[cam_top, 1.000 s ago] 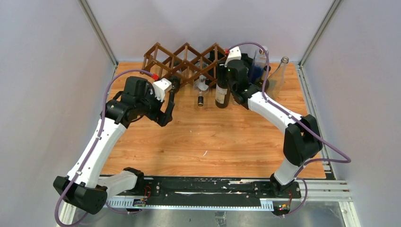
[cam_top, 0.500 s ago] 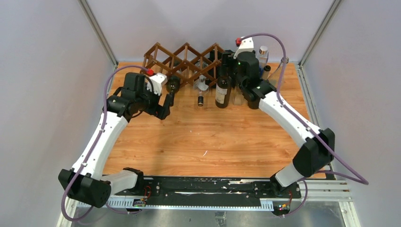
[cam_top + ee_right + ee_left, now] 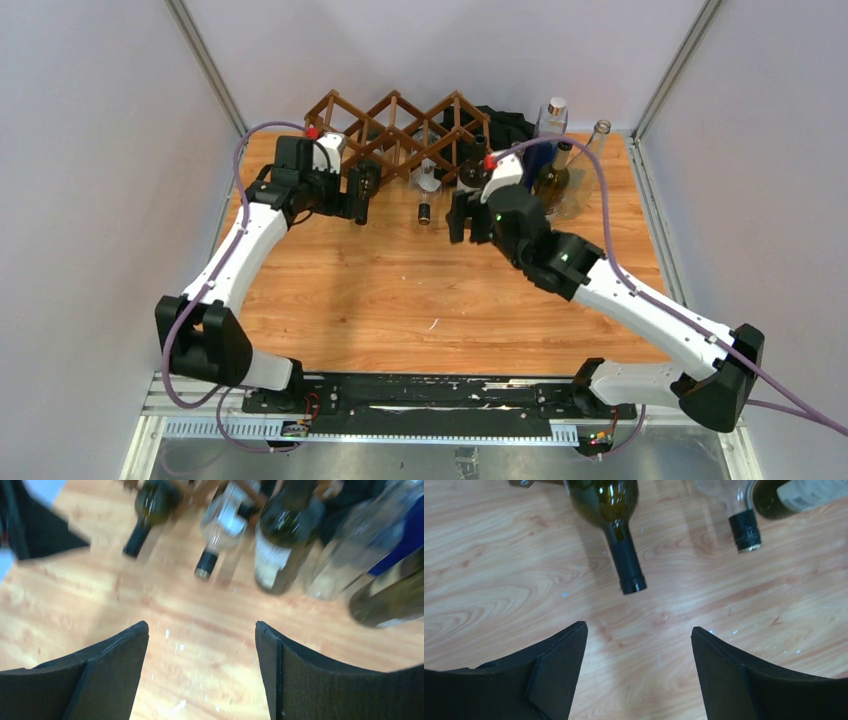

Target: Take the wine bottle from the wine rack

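Observation:
The dark brown lattice wine rack [image 3: 392, 122] stands at the back of the table. A dark green wine bottle [image 3: 610, 497] lies in its left part, with the neck [image 3: 627, 565] pointing out at my left gripper [image 3: 639, 630]. That gripper is open and empty just in front of the neck, and it also shows in the top view [image 3: 359, 203]. A clear bottle with a black cap [image 3: 424, 211] lies in the rack's middle. My right gripper [image 3: 465, 226] is open and empty over the table in front of a standing labelled dark bottle [image 3: 280, 537].
Several bottles stand at the back right: an olive one [image 3: 552, 176], a blue one [image 3: 548, 122] and a clear one [image 3: 596, 152]. Grey walls close in the table on three sides. The right wrist view is blurred by motion.
My left gripper has moved back toward the rack, up to the green bottle's neck. My right gripper has pulled away from the standing bottles, toward the near side, and is a little higher.

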Motion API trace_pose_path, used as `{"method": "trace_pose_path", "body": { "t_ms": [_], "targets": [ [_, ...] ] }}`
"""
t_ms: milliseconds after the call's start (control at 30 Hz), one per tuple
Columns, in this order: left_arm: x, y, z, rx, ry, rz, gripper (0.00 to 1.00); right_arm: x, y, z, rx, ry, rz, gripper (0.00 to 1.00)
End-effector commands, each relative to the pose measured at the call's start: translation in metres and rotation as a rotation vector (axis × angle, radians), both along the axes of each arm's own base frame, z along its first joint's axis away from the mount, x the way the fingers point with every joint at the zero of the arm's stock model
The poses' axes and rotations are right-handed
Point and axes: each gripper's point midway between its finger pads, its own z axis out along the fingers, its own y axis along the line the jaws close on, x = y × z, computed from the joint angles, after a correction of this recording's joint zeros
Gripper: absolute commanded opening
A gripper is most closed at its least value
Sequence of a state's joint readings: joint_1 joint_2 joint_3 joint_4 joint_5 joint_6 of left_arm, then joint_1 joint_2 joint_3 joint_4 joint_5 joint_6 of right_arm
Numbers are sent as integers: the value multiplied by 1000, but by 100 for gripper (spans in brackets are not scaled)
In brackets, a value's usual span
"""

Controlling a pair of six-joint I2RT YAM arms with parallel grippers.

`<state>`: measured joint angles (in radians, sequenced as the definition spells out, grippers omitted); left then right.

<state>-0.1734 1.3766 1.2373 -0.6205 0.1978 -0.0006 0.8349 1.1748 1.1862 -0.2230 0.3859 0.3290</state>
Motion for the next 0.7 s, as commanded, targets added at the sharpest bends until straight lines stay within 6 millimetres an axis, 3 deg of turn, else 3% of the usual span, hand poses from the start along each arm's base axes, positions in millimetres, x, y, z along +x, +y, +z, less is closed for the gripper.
{"method": "trace_pose_path", "body": {
  "t_ms": [0, 100, 267, 433, 667],
  "targets": [
    [33, -21, 1, -135, -41, 15, 80, -53, 13, -43, -22, 143, 77, 81],
    [49, -23, -17, -129, -4, 30, 81, -74, 11, -60, -6, 188, 97, 81],
    [67, -20, -39, -102, 5, 49, 83, -91, 0, -79, 12, 239, 119, 81],
    [77, -20, -60, -92, 9, 52, 83, -106, -4, -91, 2, 306, 147, 81],
    [87, -24, -82, -100, 16, 33, 80, -145, -16, -114, -84, 517, 200, 82]
  ]
}}
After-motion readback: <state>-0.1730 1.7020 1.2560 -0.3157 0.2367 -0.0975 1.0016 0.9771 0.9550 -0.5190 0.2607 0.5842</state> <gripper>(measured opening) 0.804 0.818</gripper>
